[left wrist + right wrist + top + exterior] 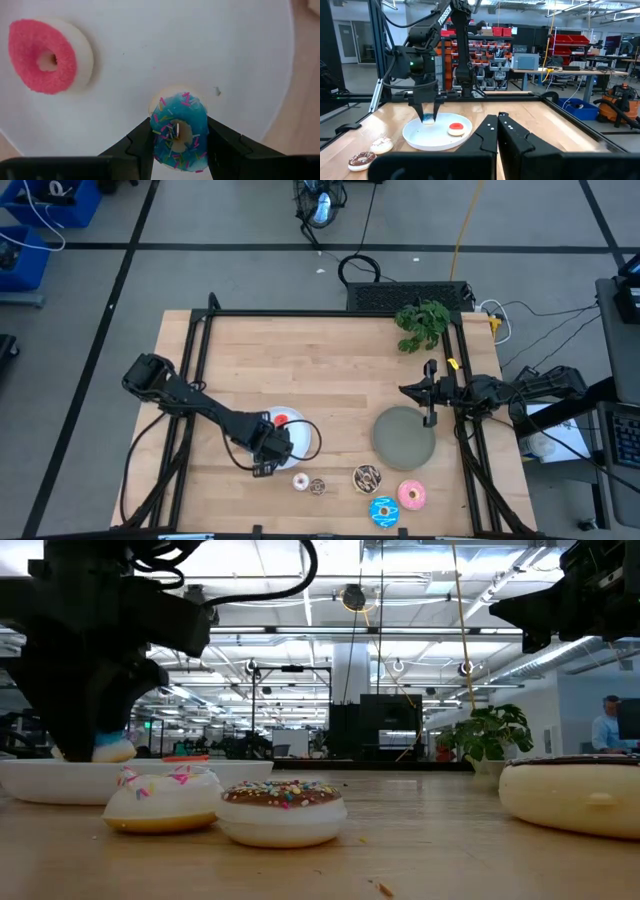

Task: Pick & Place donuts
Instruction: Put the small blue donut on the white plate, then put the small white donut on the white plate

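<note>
We see the left gripper (179,150) clamped on a small blue donut (178,131), one finger on each side, over the white plate (150,60). The blue donut is held roughly flat, its sprinkled icing and hole facing the wrist camera, its lower rim at or just above the plate floor; we cannot tell if it touches. A small red donut (44,56) lies flat in the same plate, well apart, icing up. The blue donut sits nearer the plate's rim than its middle, with bare plate between it and the red donut.

The right gripper (497,131) has its fingers pressed together, holding nothing, at the table's right edge above the grey plate (404,436).

Near the front edge lie a white donut (300,481), a brown donut (318,486), a chocolate-sprinkled donut (368,477), a larger blue donut (384,511) and a pink donut (411,495). Bare wood spreads across the table's middle.
</note>
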{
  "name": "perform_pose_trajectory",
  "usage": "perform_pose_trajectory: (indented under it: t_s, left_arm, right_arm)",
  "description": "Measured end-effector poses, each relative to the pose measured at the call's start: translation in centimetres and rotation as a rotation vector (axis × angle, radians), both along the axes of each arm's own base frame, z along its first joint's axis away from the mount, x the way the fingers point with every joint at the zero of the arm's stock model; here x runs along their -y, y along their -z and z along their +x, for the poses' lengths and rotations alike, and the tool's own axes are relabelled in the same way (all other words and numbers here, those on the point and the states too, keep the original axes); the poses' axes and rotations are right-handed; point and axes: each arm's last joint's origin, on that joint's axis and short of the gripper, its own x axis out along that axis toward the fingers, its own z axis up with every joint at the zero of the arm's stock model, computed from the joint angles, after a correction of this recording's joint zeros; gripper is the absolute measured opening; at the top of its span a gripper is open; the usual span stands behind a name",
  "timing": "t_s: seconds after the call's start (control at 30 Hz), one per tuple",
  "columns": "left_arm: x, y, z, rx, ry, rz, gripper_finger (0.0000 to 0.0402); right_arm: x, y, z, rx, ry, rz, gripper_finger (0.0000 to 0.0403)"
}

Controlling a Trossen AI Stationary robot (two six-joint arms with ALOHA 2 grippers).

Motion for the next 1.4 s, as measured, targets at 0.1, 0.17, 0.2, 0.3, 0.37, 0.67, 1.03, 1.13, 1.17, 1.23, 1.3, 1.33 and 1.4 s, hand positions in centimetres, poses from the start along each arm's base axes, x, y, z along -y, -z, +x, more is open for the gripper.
perform_pose_trajectory:
  t_s: [0.1, 0.17, 0.2, 0.3, 0.37, 0.67, 1.03, 1.13, 1.17, 1.23, 1.3, 1.33, 1.4]
  left_arm:
    - [-0.2, 0.3, -0.2, -0.012, -0.025, 0.003, 0.015]
    - [-0.2, 0.5, -0.3, -0.019, -0.046, 0.004, 0.015]
    - [-0.3, 0.6, -0.4, -0.022, -0.055, 0.004, 0.015]
    - [-0.4, 1.1, -0.8, -0.034, -0.078, 0.008, 0.015]
    - [-0.6, 1.4, -1.0, -0.048, -0.095, 0.011, 0.0151]
    - [-1.2, 1.1, -0.3, -0.045, -0.202, -0.043, 0.0248]
    - [-1.2, 1.0, -0.3, -0.045, -0.139, -0.051, 0.034]
    - [-1.0, -0.2, 0.0, -0.038, -0.123, -0.063, 0.0344]
    - [-0.9, -0.7, 0.3, -0.03, -0.116, -0.07, 0.0344]
    - [-0.7, -2.0, 0.8, -0.024, -0.105, -0.07, 0.0341]
    - [-0.4, -3.9, 1.3, -0.012, -0.107, -0.063, 0.0337]
    - [-0.3, -4.9, 1.6, 0.0, -0.116, -0.071, 0.0333]
    - [0.1, -6.8, 2.2, 0.033, -0.121, -0.093, 0.0319]
  right_arm:
    - [0.0, 0.0, 0.0, 0.0, 0.0, 0.0, 0.0]
    - [0.0, 0.0, 0.0, 0.0, 0.0, 0.0, 0.0]
    - [0.0, 0.0, 0.0, 0.0, 0.0, 0.0, 0.0]
    - [0.0, 0.0, 0.0, 0.0, 0.0, 0.0, 0.0]
    - [0.0, 0.0, 0.0, 0.0, 0.0, 0.0, 0.0]
    - [0.0, 0.0, 0.0, 0.0, -0.001, 0.003, 0.0]
    - [0.0, 0.0, 0.0, -0.001, 0.0, 0.001, 0.0]
    - [0.0, 0.0, 0.0, 0.0, 0.0, 0.001, 0.0]
    - [0.0, 0.0, 0.0, -0.001, 0.0, 0.0, 0.0]
    - [0.0, 0.0, 0.0, -0.001, 0.0, 0.0, 0.0]
    - [0.0, 0.0, 0.0, 0.0, 0.0, 0.0, 0.0]
    - [0.0, 0.0, 0.0, 0.0, 0.0, 0.0, 0.0]
    - [0.0, 0.0, 0.0, 0.0, 0.0, 0.0, 0.0]
